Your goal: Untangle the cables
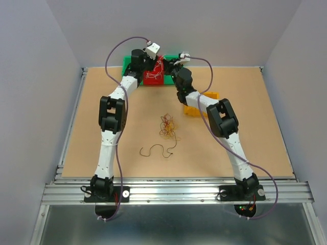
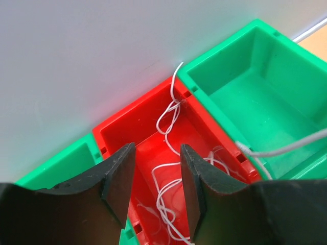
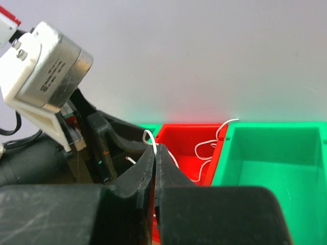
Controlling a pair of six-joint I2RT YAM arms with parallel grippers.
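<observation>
- At the far edge of the table [image 1: 265, 127], both arms reach over a row of bins set against the back wall: a red bin [image 2: 134, 122] between the right green bin [image 2: 265, 66] and the left green bin [image 2: 61, 166].
- Left gripper [image 2: 156, 173]: jaws spread apart with a clear gap, nothing between them, hanging over the red bin.
- Red bin contents: several curly white wires [image 2: 166, 199] on the floor. One strand climbs the wall and pokes above the rim shared with the right green bin.
- Right gripper [image 3: 155, 153]: jaws pressed together. A thin white wire [image 3: 147, 135] loops up right at the tips, seemingly pinched there, above the right edge of the red bin.
- Right green bin: interior bare as far as both wrist views show.
- Mid-table, well apart from both grippers: the cables [image 1: 167, 126], a small knot of red, yellow-orange and dark strands.
- Just nearer the arm bases, a single dark brown wire [image 1: 156, 150] lies loose in a wavy line.
- Yellow bin [image 1: 191, 112] sits partly under the right forearm; contents not visible.
</observation>
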